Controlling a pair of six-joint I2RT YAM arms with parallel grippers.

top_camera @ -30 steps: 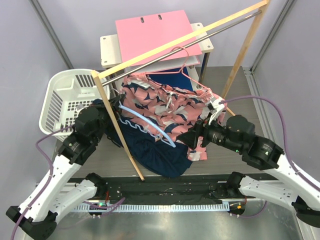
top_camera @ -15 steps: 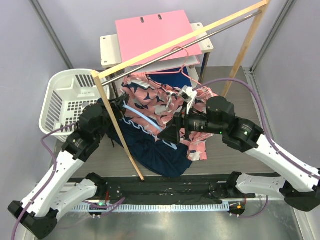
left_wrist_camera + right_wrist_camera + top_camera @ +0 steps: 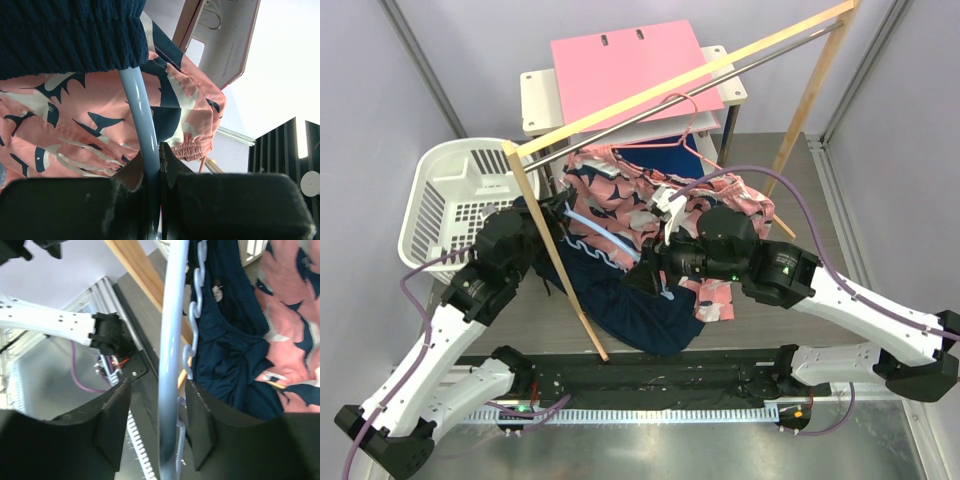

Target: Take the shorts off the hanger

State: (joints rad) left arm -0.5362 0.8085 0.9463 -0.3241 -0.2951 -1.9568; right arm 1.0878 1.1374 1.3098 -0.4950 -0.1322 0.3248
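The left gripper (image 3: 563,213) has its fingers (image 3: 172,167) clamped hard on the pale blue hanger (image 3: 610,240), at the end on its own side. The right gripper (image 3: 655,272) sits at the hanger's other end, fingers (image 3: 112,425) standing apart on either side of the bar. There is daylight on both sides, so nothing is gripped there yet.

The navy shorts (image 3: 630,305) are draped over the hanger, with the waistband folded across the bar just beside the left's grip and the rest sagging below it. The pink shorts (image 3: 650,205) lie bunched just behind the hanger, touching it; whether they hang on it too I can't tell.

To me the step looks like pinning the free end so the cloth can be worked off. Done well, the right closes on bare bar only — navy cloth lies just beside one finger, and nipping it would lock the shorts on. The hanger's wavy edge looks likely to snag a waistband, so I'd lift the cloth over it rather than drag along it. The left should hold firm, so the hanger doesn't swing.
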